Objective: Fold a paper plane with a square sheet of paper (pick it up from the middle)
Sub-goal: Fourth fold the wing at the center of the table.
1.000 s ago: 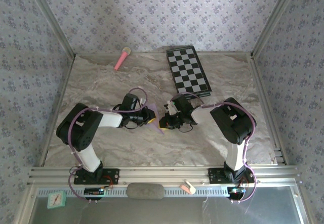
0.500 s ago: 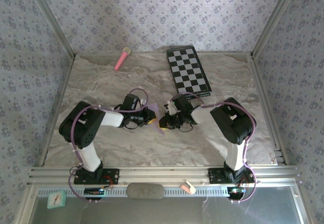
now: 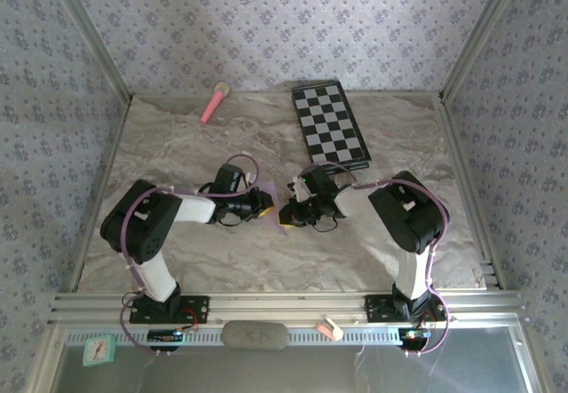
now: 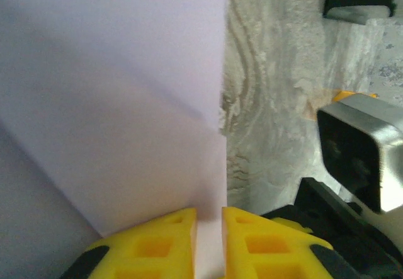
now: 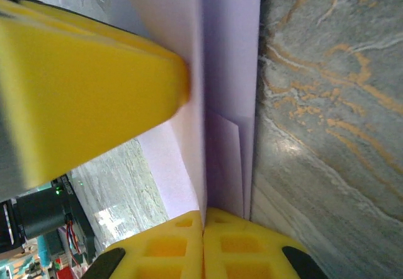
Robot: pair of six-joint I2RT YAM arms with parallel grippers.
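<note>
the thin, pale lilac square sheet of paper (image 4: 126, 102), smooth and faintly creased on the diagonal, sits mid-way over the marbled beige table (image 3: 222, 260). the left gripper's ribbed yellow jaws are opening, and the right gripper (image 5: 203, 219) has its ribbed yellow jaws pinched tight on it. paper this limp could tear, slip from a pinch or take a stray crease if the arms pull or twist unevenly.
</note>
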